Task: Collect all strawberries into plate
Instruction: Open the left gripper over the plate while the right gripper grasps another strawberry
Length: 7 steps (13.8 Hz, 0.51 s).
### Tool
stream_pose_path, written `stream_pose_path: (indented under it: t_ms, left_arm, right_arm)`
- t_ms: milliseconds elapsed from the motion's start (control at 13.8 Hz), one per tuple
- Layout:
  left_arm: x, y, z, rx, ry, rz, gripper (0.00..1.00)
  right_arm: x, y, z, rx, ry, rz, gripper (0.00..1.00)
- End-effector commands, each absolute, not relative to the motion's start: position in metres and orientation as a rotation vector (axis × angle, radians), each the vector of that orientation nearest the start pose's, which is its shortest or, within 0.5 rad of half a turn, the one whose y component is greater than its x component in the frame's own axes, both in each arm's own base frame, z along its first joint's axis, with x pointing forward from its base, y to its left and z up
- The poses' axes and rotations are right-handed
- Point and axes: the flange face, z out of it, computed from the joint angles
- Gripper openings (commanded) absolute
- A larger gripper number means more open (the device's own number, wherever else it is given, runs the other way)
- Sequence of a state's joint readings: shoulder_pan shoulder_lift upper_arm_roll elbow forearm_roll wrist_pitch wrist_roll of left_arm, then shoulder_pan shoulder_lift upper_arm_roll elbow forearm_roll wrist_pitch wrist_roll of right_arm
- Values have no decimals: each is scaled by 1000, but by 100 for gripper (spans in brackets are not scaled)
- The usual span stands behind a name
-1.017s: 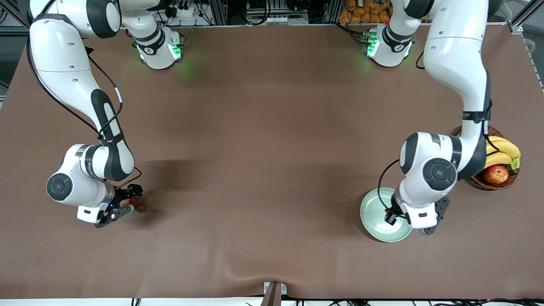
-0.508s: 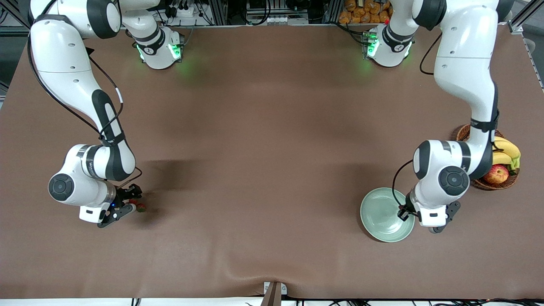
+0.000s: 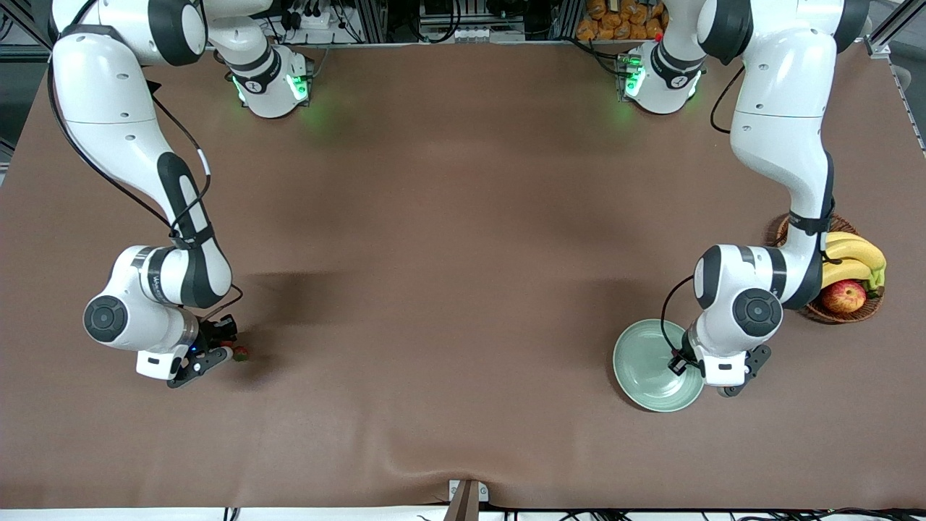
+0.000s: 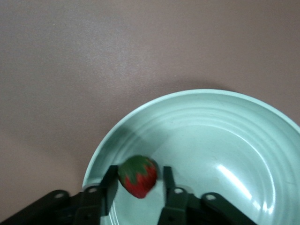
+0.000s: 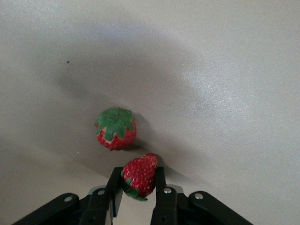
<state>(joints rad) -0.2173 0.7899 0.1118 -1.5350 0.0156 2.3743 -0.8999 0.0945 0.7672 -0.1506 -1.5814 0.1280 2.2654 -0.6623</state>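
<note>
The right tool (image 5: 136,187) is clamped on a strawberry (image 5: 139,176) low at the bench (image 3: 434,289), with a second strawberry (image 5: 116,128) lying just beside it, clear only in the right wrist view. The left tool (image 4: 138,187) hangs over the plate (image 4: 225,140), its fingers (image 4: 108,187) parted around a third berry (image 4: 138,176); whether they touch it I cannot tell.

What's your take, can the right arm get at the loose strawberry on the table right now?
Probably not yet: the right claw is shut on another strawberry. The loose strawberry lies just beside it, nothing between.
</note>
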Motion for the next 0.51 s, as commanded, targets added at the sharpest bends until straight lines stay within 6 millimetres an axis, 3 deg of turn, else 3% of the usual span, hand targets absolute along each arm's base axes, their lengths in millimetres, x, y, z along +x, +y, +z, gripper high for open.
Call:
stream_pose_path:
  t_ms: [0,291,363,436]
  left_arm:
    - [710,-93,219,-2896,-1104,-182,100]
    - [712,-103,268,-2927,-1105,-225,100]
    - [713,-97,281,-2927,-1122,-239,100]
    - [711,-95,295,-2927,-1124,-236,100]
  right_arm:
    - [696,-27,196,-3007,-887,77,0]
    - [724,-15,269,-3012,-899,-51,0]
    - [731,-3,286,-3000,-913,-99,0]
    - [732,24,292,-2984,-921,-121,0]
